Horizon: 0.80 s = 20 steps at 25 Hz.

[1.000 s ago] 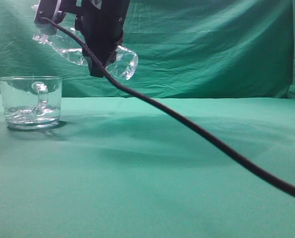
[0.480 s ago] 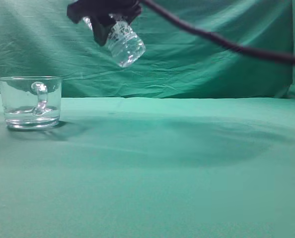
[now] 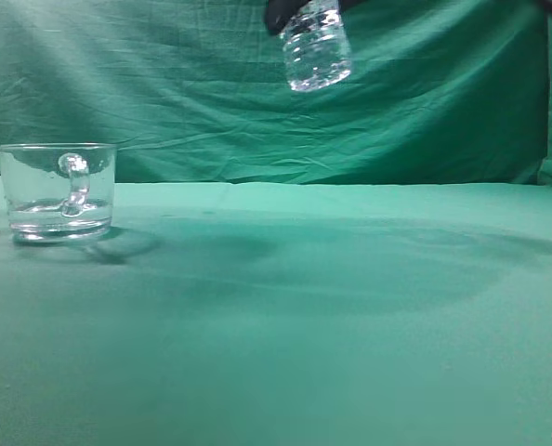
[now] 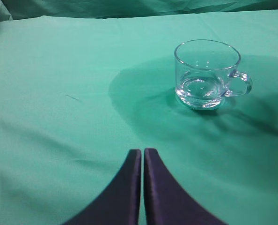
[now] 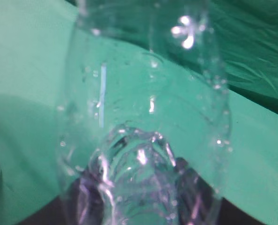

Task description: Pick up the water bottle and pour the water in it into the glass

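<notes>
The glass (image 3: 57,191) stands at the left of the green table with a shallow layer of water (image 3: 58,213) in its bottom; it also shows in the left wrist view (image 4: 207,74), handle to the right. The water bottle (image 3: 315,46) hangs high at the top centre, nearly upright, base down, with its upper part cut off by the frame edge. My right gripper (image 5: 139,187) is shut on the water bottle (image 5: 143,117), which fills the right wrist view. My left gripper (image 4: 142,152) is shut and empty, low over the cloth, short of the glass.
A green cloth covers the table (image 3: 350,307) and hangs as a backdrop (image 3: 443,93). The table's far edge runs behind the glass.
The right gripper has carried the bottle up and to the right, away from the glass, turning it from tilted to nearly upright. The arm and black cable have mostly left the view.
</notes>
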{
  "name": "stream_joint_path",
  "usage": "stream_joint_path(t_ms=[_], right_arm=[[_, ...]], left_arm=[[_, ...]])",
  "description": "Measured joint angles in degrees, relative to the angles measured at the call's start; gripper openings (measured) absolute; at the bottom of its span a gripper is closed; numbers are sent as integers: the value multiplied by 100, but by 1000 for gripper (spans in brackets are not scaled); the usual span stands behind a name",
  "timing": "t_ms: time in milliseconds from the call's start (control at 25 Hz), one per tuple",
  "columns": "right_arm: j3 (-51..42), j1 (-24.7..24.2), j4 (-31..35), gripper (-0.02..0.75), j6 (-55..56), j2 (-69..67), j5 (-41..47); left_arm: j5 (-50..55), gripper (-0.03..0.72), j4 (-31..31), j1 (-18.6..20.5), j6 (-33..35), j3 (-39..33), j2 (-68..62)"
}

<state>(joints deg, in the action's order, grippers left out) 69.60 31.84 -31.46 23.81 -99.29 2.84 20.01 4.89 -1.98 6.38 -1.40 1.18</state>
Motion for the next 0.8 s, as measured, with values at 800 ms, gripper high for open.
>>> stream_joint_path(t_ms=[800], right_arm=[[-3379, -2116, -168, 312, -810, -205, -4811]], left_arm=[[0, 0, 0, 0, 0, 0, 0]])
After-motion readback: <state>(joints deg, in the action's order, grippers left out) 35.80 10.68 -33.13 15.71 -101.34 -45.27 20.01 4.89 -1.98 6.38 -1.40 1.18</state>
